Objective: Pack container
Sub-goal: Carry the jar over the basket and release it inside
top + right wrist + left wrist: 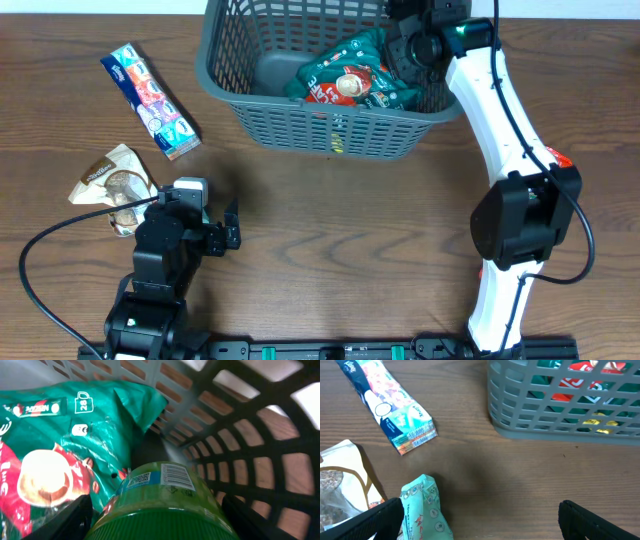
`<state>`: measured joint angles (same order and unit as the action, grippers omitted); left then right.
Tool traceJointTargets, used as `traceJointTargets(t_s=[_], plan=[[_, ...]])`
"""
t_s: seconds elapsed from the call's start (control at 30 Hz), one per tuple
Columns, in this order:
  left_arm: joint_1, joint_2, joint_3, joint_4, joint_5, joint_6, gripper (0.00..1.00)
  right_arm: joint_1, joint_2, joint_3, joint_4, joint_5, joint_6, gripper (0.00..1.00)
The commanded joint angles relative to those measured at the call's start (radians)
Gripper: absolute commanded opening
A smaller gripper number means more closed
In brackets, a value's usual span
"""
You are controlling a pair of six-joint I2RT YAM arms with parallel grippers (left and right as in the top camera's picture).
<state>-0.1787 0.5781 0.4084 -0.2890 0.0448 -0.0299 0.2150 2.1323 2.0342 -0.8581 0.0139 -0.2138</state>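
Note:
The dark grey slotted basket (pixel 300 125) stands at the back middle of the table and holds a green and red coffee bag (pixel 345 80). My right gripper (pixel 410 45) is down inside the basket at its right end. In the right wrist view its fingers (pixel 157 520) are shut on a green jar (pixel 160 490) with a green ribbed lid, next to the coffee bag (pixel 55 445) and the basket wall (pixel 240 435). My left gripper (pixel 218 235) hangs open over the table. A mint-green tissue packet (pixel 422 510) lies by its left finger (pixel 480 520).
A long blue and white tissue pack (pixel 150 100) lies at the left, also in the left wrist view (pixel 385 405). A brown and white snack bag (pixel 112 185) lies by the left arm (pixel 340 485). The basket's near wall (pixel 560 410) faces the left gripper.

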Motion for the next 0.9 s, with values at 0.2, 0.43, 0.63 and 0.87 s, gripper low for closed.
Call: traceJointTargets(t_s=[0.2,0.43,0.63,0.87], plan=[[0.000,0.001,0.022,-0.003,-0.011,-0.013,0.99,-0.042,0.026,0.015,0.000,0.011,0.056,0.28],[0.000,0.001,0.022,-0.003,-0.011,-0.013,0.99,-0.038,0.026,0.016,0.000,0.009,0.056,0.89],[0.000,0.001,0.022,-0.003,-0.011,-0.013,0.99,-0.026,0.017,0.035,-0.014,-0.066,0.055,0.90],[0.000,0.001,0.022,-0.003,-0.011,-0.013,0.99,0.036,-0.013,0.302,-0.159,-0.132,0.024,0.95]])
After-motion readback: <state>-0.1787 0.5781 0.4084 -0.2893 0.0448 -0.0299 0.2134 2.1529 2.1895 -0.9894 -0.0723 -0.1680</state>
